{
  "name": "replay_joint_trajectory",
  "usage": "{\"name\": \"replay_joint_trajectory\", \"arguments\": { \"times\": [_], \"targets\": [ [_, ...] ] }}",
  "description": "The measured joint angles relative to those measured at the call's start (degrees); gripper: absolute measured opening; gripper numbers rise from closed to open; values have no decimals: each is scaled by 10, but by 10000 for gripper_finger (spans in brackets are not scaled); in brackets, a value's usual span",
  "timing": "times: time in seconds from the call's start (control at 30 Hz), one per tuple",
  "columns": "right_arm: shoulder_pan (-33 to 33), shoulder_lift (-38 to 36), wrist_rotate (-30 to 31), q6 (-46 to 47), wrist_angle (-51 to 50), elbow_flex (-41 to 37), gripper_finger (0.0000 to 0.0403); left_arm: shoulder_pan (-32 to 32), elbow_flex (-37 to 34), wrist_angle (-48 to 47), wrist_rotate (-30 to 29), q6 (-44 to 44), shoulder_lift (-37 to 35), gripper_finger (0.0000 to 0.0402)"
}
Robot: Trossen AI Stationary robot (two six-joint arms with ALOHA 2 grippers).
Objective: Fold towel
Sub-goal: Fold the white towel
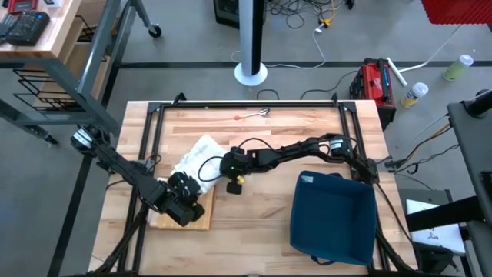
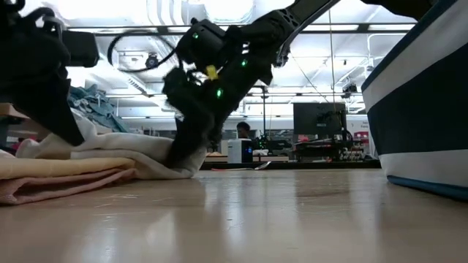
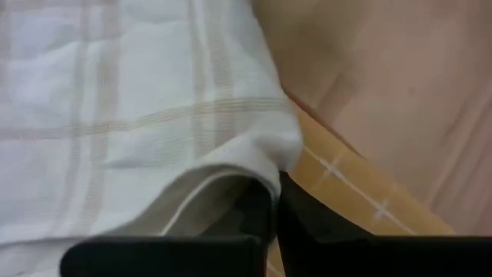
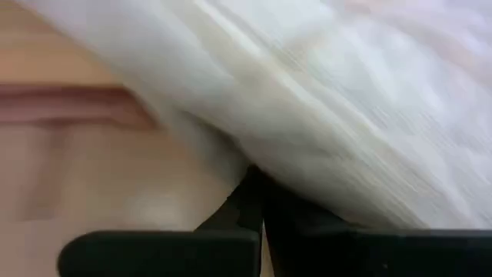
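The wooden table (image 1: 254,223) sits in a workshop with cables on the grey floor behind it, a white column base beyond the far edge and a red toolbox off to one side; a dark blue bin (image 1: 332,217) stands on the table's near right part. My white towel (image 1: 197,156) lies rumpled left of centre, and under its near edge I can see an orange-tan cloth (image 1: 184,219) lying flat. My left gripper (image 1: 187,194) is down at the towel's near-left edge, and in its wrist view the fingers (image 3: 261,219) are clenched on a fold of the white fabric, with the tan cloth showing just past them. My right gripper (image 1: 229,168) reaches in from the right to the towel's right edge; its fingers (image 4: 254,200) are pinched together with the white cloth's hem caught between them. From table height the towel (image 2: 139,157) is bunched, one part drawn up toward my right gripper (image 2: 191,150) while the rest sags onto the pinkish cloth (image 2: 58,179) beneath. I judge the fold barely begun: both edges are gripped, but the towel is crumpled, with no clean crease or squared layers. What remains, I think, is spreading it flat, laying one half over the other and smoothing it.
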Motion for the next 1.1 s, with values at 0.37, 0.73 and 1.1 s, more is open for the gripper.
{"name": "replay_joint_trajectory", "arguments": {
  "times": [0.37,0.73,1.1],
  "targets": [
    [-13,-17,-334,39,20,20,0,-1,-17,18,-19,0,0,34],
    [-42,-41,-71,38,15,20,0,-2,-17,43,-13,38,1,7],
    [-77,-4,-15,67,-54,6,0,-4,-17,48,91,35,-5,49]
  ]
}}
